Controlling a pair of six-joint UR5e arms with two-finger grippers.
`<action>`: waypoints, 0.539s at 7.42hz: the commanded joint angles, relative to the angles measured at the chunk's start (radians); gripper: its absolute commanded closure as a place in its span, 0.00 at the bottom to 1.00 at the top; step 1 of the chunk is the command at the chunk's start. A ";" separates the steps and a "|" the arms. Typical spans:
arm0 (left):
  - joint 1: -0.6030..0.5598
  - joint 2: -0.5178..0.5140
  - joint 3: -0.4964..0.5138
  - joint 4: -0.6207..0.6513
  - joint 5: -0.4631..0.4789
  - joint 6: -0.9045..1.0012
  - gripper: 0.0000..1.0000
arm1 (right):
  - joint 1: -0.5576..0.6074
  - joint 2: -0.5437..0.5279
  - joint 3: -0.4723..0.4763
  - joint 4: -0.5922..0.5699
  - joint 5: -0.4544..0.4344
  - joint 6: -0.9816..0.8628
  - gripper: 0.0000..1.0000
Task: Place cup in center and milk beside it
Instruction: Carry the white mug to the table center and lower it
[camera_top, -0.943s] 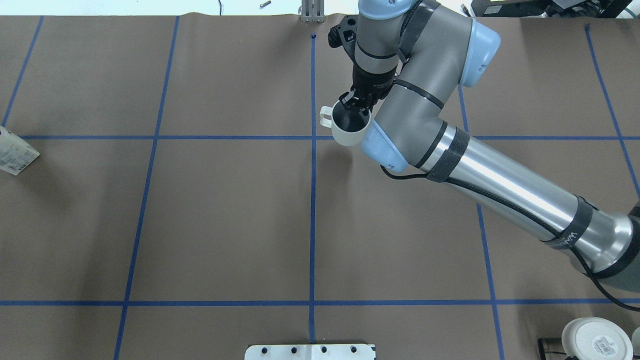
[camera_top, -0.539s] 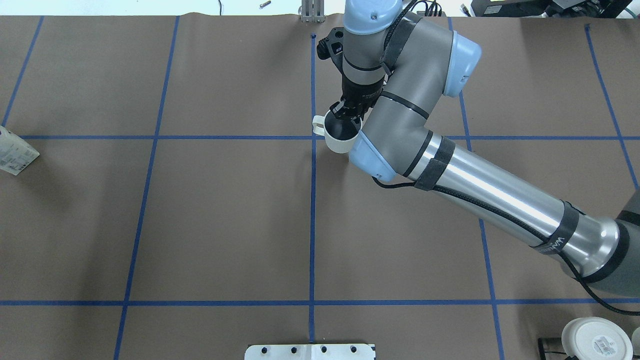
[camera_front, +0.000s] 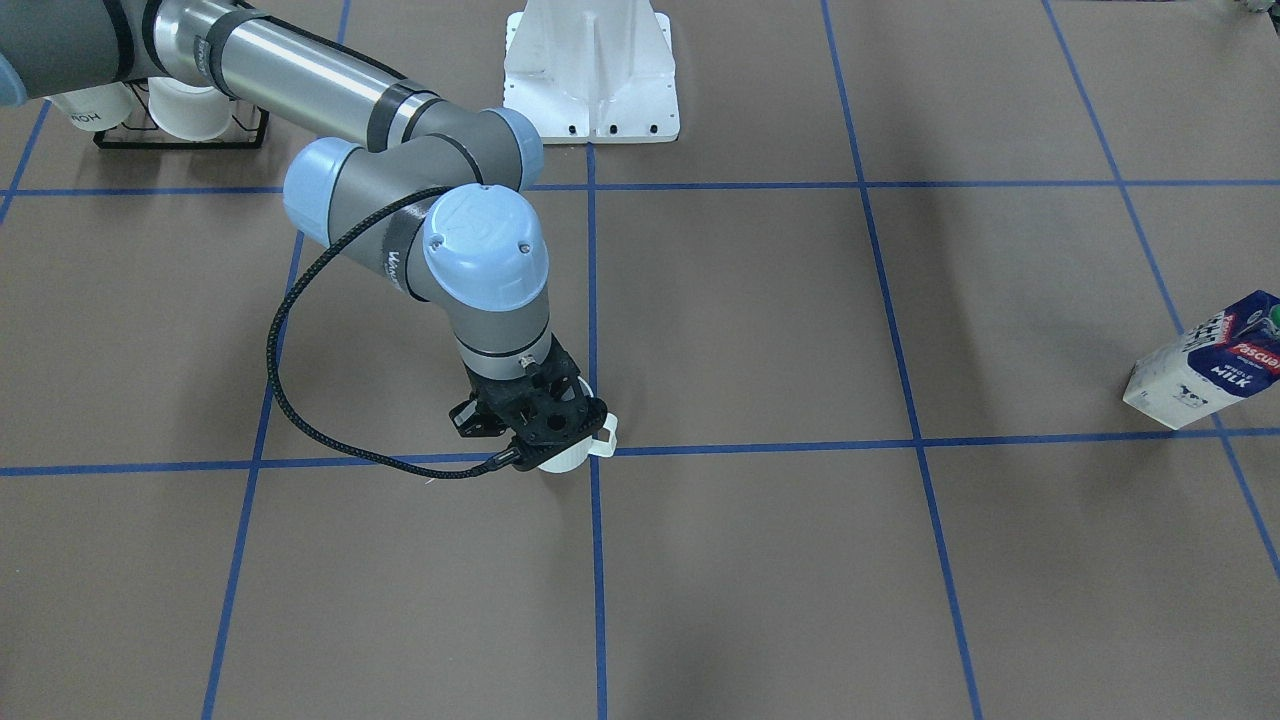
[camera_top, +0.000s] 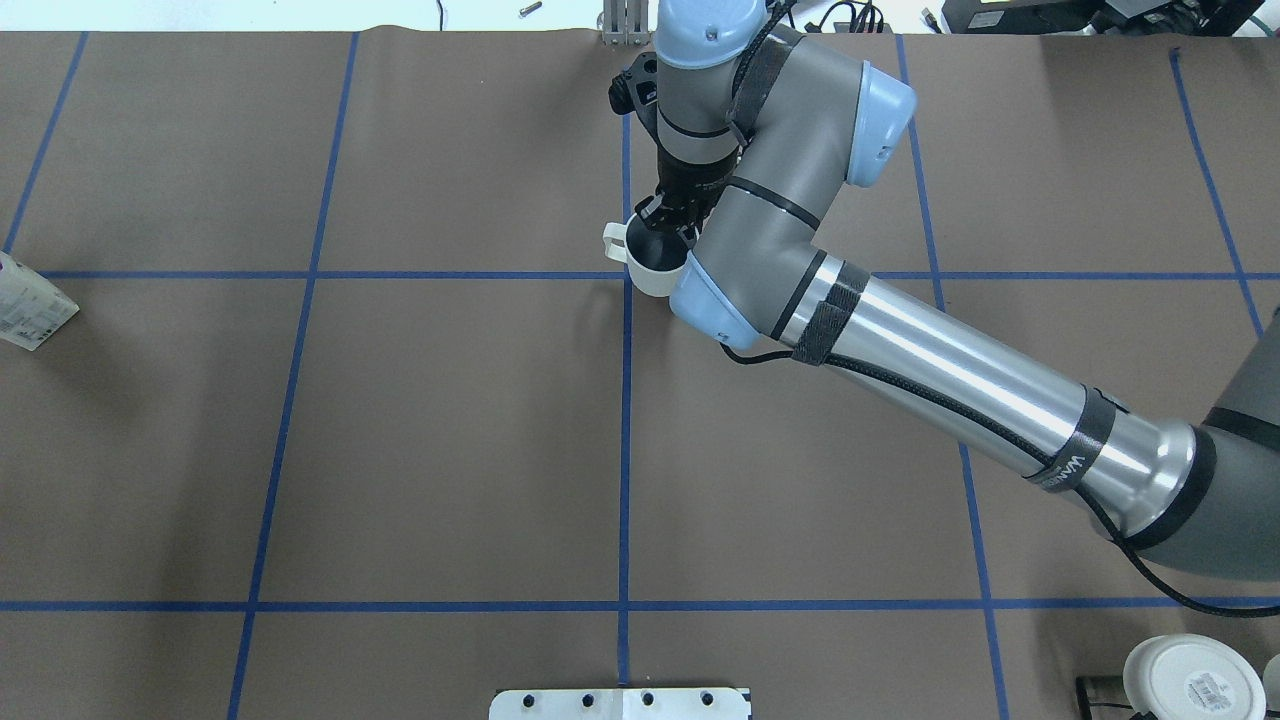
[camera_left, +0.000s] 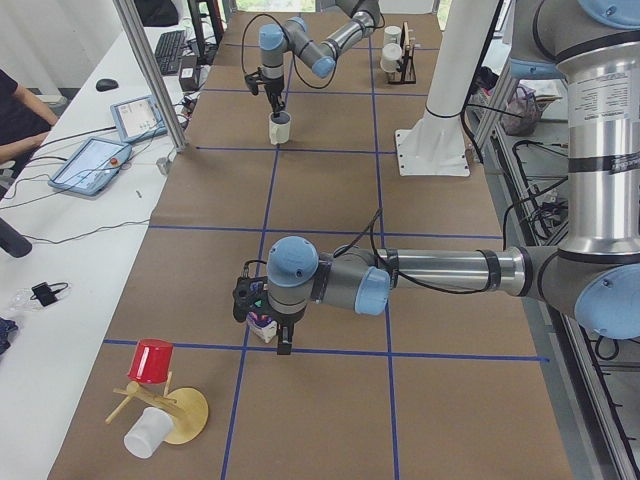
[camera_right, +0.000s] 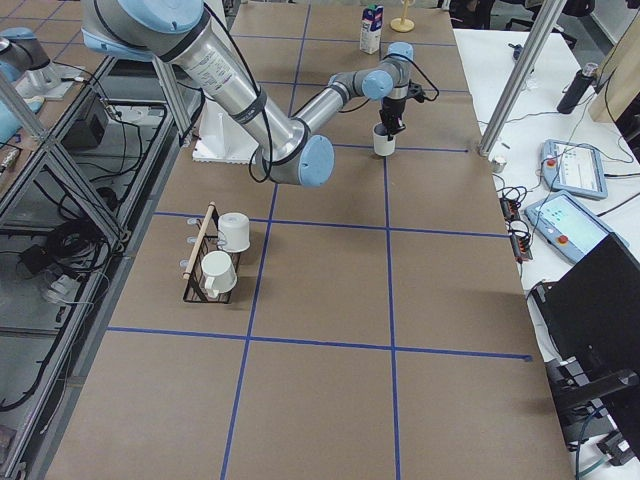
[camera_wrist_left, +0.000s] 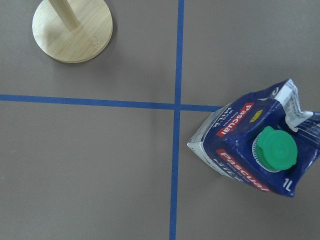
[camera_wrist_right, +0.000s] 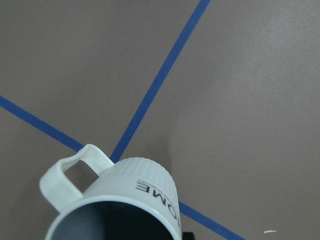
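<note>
a: what fills the frame?
b: a brown paper-covered table ruled with blue tape lines; the grey and silver right arm, capped in pale blue, stretches across it to the middle.
a: and the other arm?
b: the grey left arm shows only in the side view, at the near end of the table; its left gripper hangs there by the carton; from that view i cannot tell whether its fingers are released or clenched.
a: where is the milk?
b: the small gable-top milk carton, white below and navy above, with a red band and a round green cap, stands at the robot's left end of the table, just beside a tape crossing and well apart from the cup.
a: and the cup?
b: the small white cup, dark grey inside with a squarish handle turned to the robot's left, is held by the black right gripper, fingers clenched on the rim's far side; it is at the central crossing of two blue tape lines, which the wrist view shows meeting under it; whether its base touches the paper i cannot tell.
</note>
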 joint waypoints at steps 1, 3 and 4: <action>-0.001 0.001 0.020 -0.040 0.000 -0.002 0.02 | -0.015 -0.003 -0.011 0.059 0.005 0.054 1.00; -0.001 0.001 0.048 -0.077 0.000 -0.003 0.02 | -0.019 -0.003 -0.018 0.070 0.001 0.061 0.94; -0.001 0.003 0.046 -0.083 0.000 -0.005 0.02 | -0.022 -0.004 -0.020 0.073 -0.004 0.085 0.38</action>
